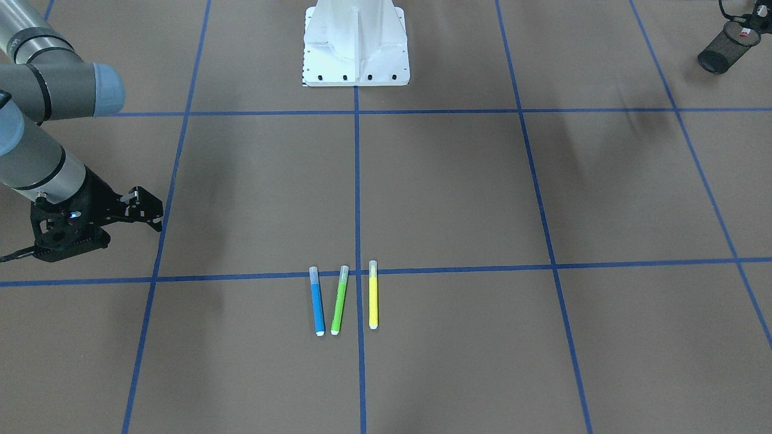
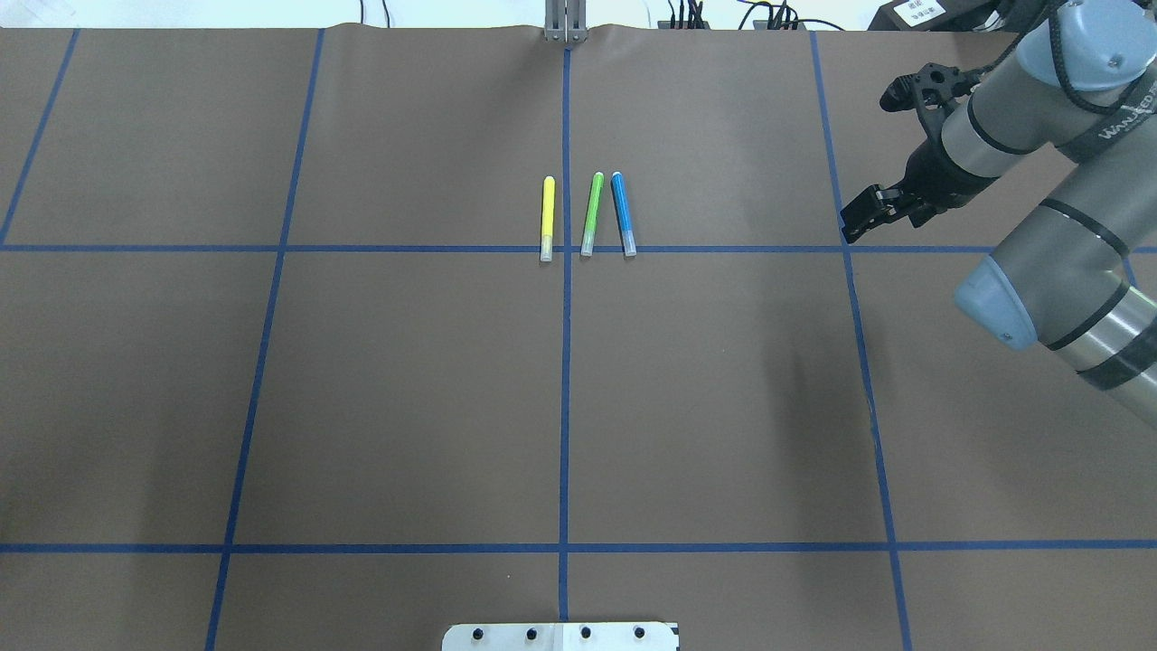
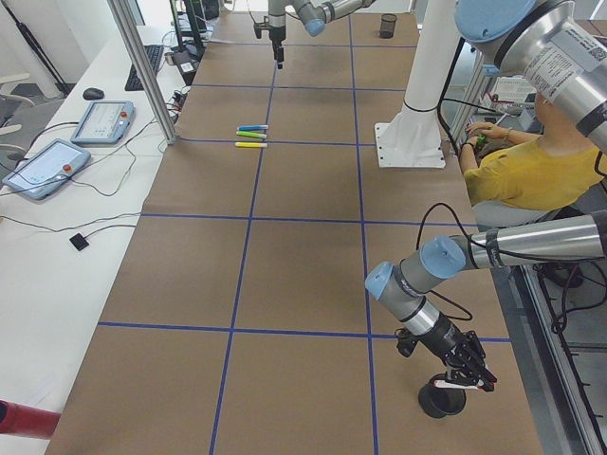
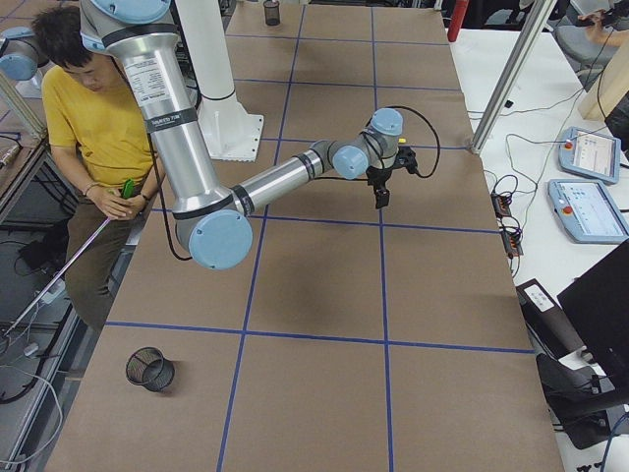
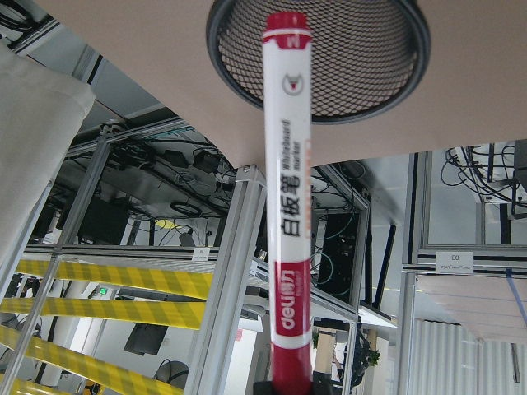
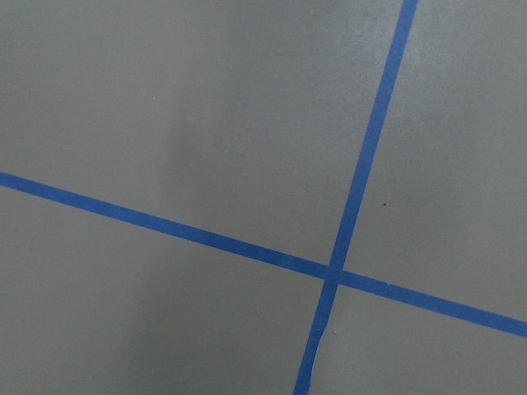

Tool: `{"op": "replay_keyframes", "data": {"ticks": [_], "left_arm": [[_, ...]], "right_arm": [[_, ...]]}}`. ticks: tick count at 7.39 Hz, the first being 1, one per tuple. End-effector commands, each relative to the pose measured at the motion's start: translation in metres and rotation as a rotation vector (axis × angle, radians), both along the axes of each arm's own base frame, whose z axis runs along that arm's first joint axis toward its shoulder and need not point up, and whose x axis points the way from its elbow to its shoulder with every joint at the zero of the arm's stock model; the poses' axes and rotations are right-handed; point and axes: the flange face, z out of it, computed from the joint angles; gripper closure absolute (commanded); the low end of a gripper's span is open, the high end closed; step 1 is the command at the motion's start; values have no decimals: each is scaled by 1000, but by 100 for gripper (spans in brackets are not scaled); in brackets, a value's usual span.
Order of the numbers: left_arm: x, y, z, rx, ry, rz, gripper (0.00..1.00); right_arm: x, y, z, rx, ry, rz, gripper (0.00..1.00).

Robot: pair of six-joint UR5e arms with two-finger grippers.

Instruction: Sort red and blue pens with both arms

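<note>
In the left wrist view my left gripper (image 5: 286, 387) is shut on the capped end of the red pen (image 5: 287, 206), a white barrel with a red cap. The tail points into a black mesh cup (image 5: 354, 58). The exterior left view shows this gripper (image 3: 465, 372) just above that cup (image 3: 438, 403) near the table's end. The blue pen (image 2: 623, 213) lies flat at mid-table beside a green and a yellow marker. My right gripper (image 2: 866, 217) hovers well to the right of it, looking open, with nothing between its fingers.
The green marker (image 2: 591, 213) and the yellow marker (image 2: 547, 218) lie parallel to the blue pen. A second mesh cup (image 4: 271, 12) stands at the table's other end. The white robot base (image 1: 356, 42) is at the table's edge, with a seated person (image 4: 98, 118) beside it.
</note>
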Motion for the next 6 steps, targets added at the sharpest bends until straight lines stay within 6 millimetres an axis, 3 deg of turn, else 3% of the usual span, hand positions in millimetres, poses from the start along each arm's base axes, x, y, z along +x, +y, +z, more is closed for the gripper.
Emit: {"op": "replay_keyframes", "data": {"ticks": [1, 4, 5, 6], "left_arm": [[-5, 7, 12, -31, 13, 20, 100], [-10, 17, 40, -33, 48, 22, 100], [-9, 18, 39, -46, 68, 8, 96], [-7, 19, 38, -54, 92, 11, 86]], "right_arm": [[-1, 0, 0, 0, 0, -2, 1], [-3, 1, 0, -3, 0, -2, 1], [-4, 2, 0, -2, -1, -5, 1], [-5, 3, -1, 1, -5, -4, 1]]}}
